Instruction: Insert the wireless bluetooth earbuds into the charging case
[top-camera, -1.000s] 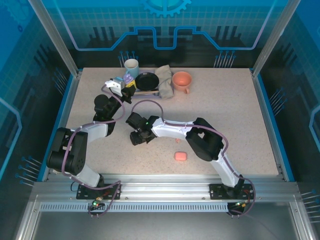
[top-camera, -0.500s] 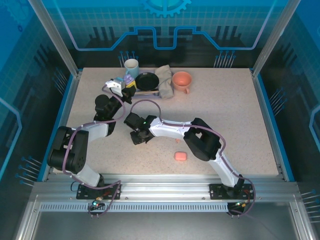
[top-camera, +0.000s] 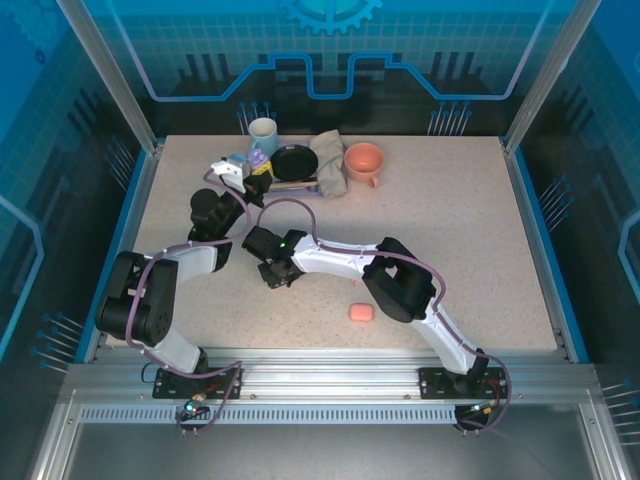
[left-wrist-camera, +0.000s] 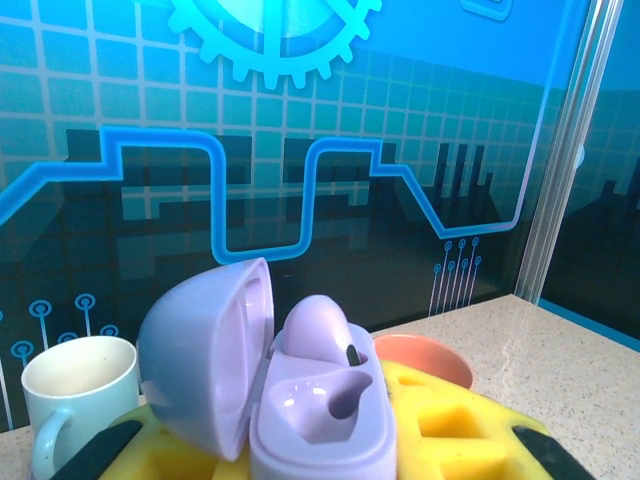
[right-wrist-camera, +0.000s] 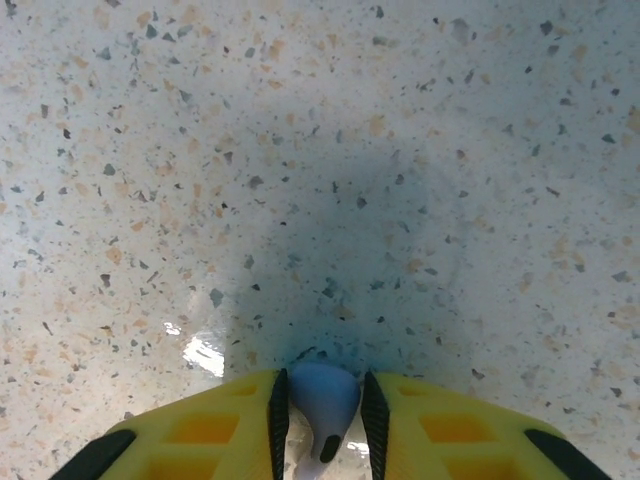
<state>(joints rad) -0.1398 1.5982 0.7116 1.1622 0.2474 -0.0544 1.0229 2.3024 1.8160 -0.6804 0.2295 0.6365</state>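
The right gripper (right-wrist-camera: 323, 392), clamped on a lavender earbud (right-wrist-camera: 322, 400), should seat it stem-first into the open case (left-wrist-camera: 300, 405) that the left gripper (left-wrist-camera: 320, 452) grips

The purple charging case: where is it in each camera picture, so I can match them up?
Top external: the purple charging case is held back left above the table, just in front of the pale mug.
Left wrist: bottom centre, lid open, clamped in the left gripper, one seated earbud in it.
Right wrist: the right gripper pinches a lavender earbud over the table.
Shared landmark: the pale mug.
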